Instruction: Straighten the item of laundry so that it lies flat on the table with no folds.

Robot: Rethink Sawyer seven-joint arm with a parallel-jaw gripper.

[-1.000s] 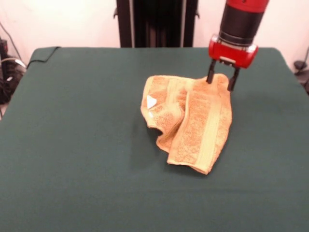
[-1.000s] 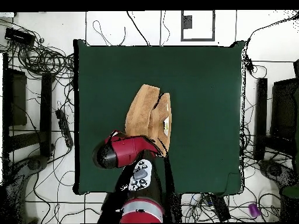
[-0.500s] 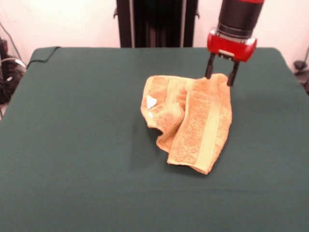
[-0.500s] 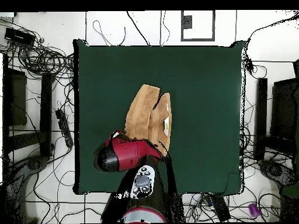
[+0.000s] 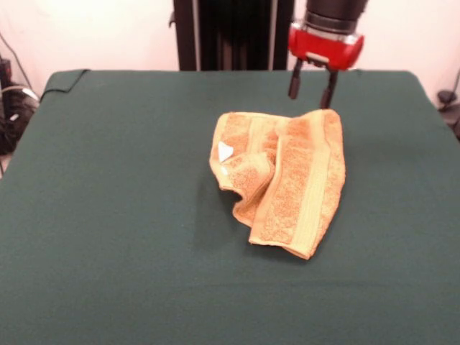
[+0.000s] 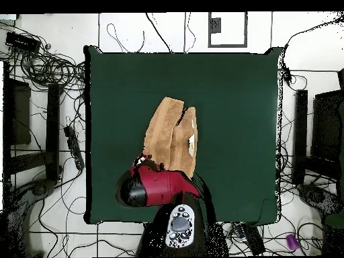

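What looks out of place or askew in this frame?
The towel lies crumpled mid-table, folded over itself, its white label exposed on the folded side. The open end effector hangs above its far edge, holding nothing.

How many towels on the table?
1. A single orange-tan towel lies crumpled near the green table's middle, folded over itself; nothing suggests another underneath.

Tangled black cables (image 6: pixel 47 67) sprawl over the tiled floor (image 6: pixel 161 30) all around. A dark framed panel (image 6: pixel 227 29) lies flat on the tiles, and black stands (image 6: pixel 299 134) line both sides. A small purple object (image 6: pixel 291 241) sits in one corner. A white wall (image 5: pixel 108 32) backs the room, with more cables (image 5: pixel 11 108) heaped at its foot.
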